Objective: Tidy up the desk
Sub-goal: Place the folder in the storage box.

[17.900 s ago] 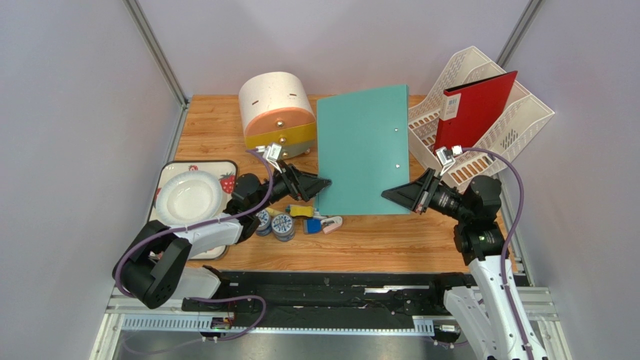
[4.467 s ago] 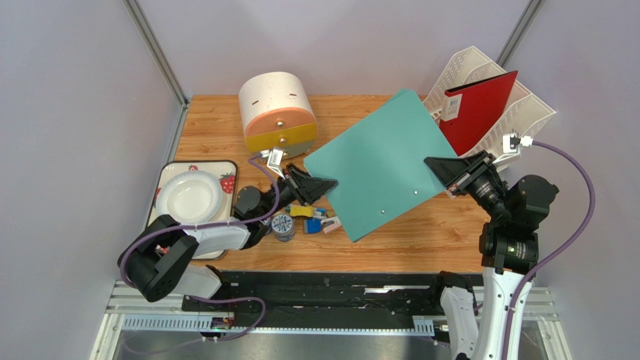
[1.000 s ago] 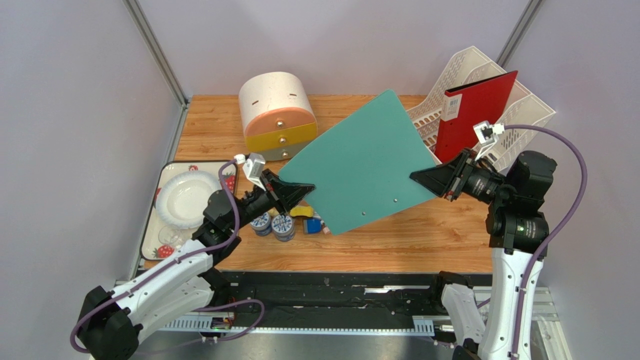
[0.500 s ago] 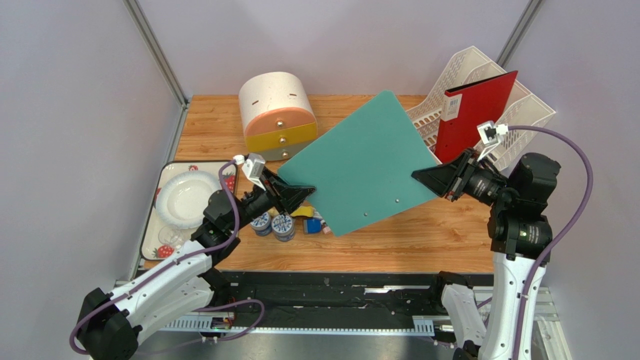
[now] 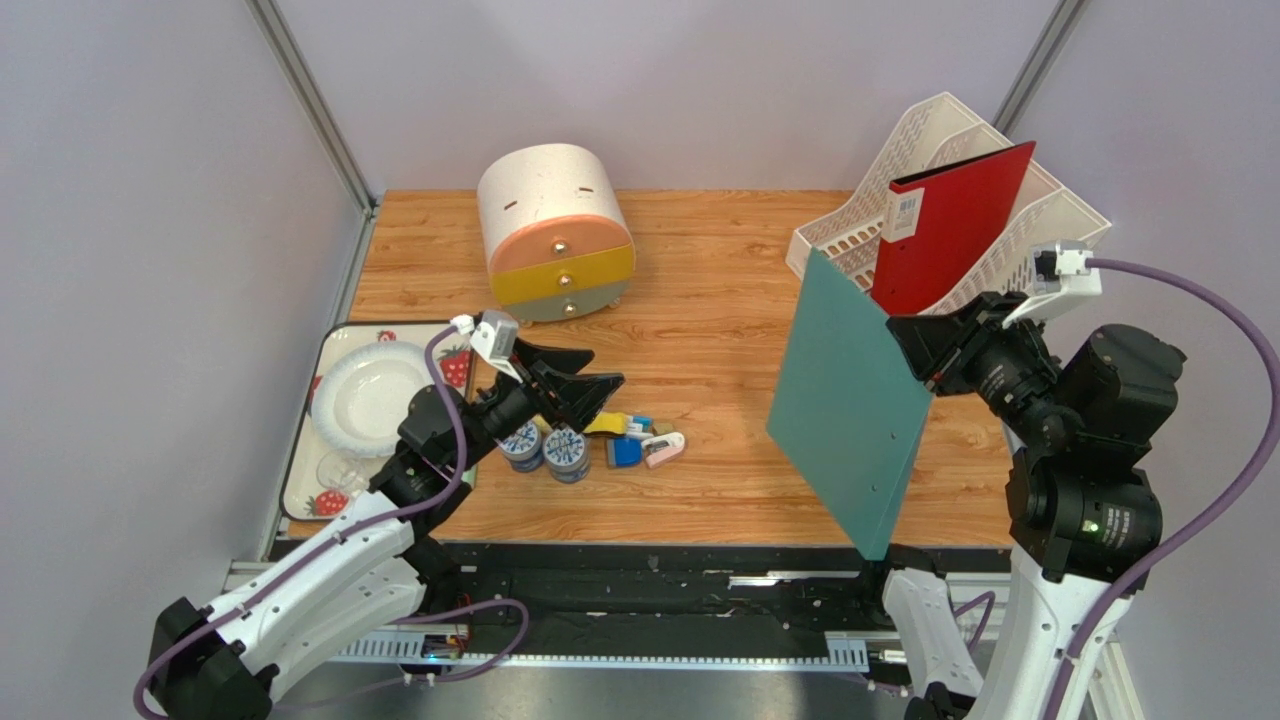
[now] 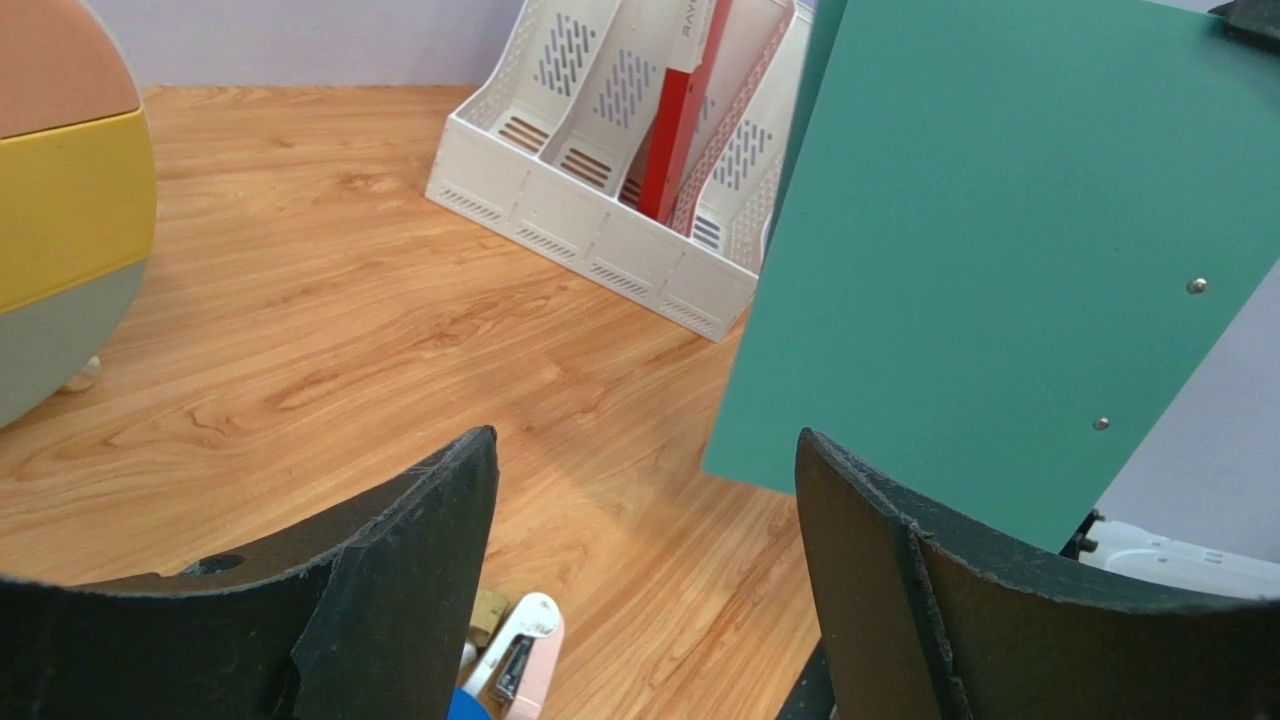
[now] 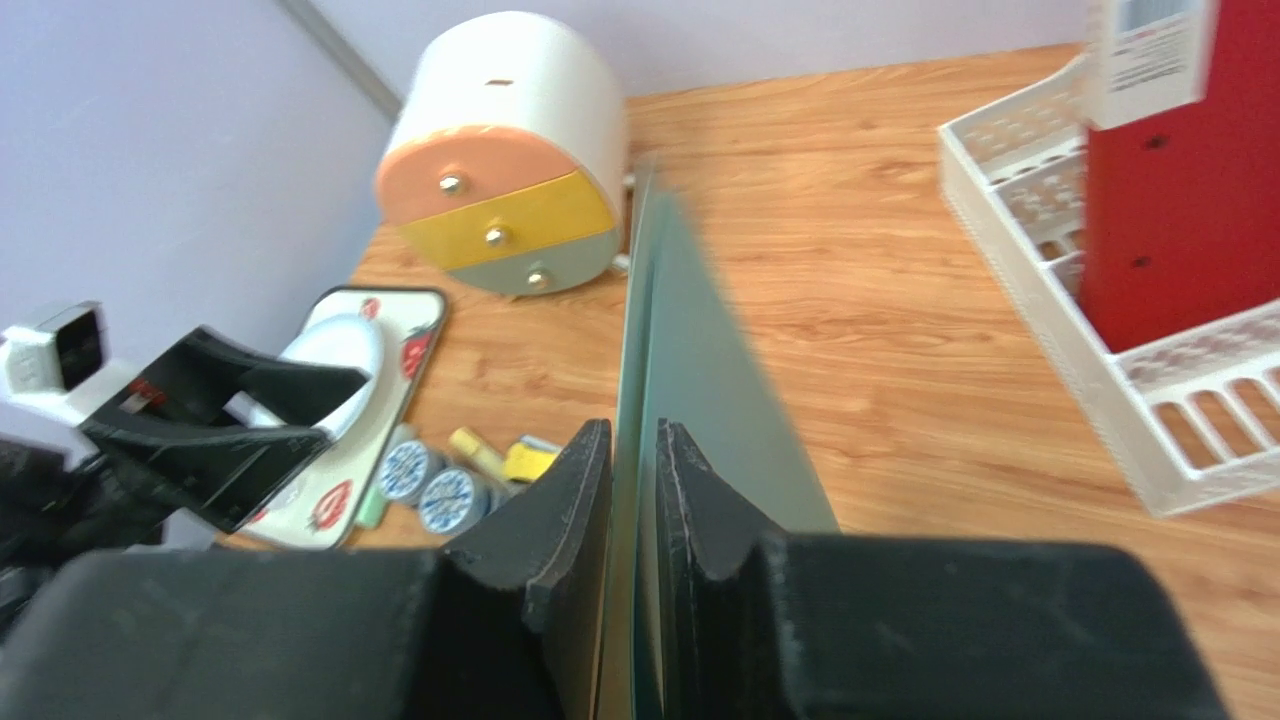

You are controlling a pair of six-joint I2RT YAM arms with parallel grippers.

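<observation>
The wooden bench lay under both arms. The right jaws pinched a green folder, held up on edge over the bench's right side. The left jaws gaped wide, empty, near the small clips.

No legible text, even on folder label

Pale lilac-grey walls close the space on three sides: one far ahead of both pairs of fingers, one out to the left of the left fingers, and one off to the right of the right fingers. A grey metal left post and right post stand in the far corners. Behind the fingers, at the near edge, runs an aluminium rail. The light is soft and even, and the shadows are faint.
</observation>
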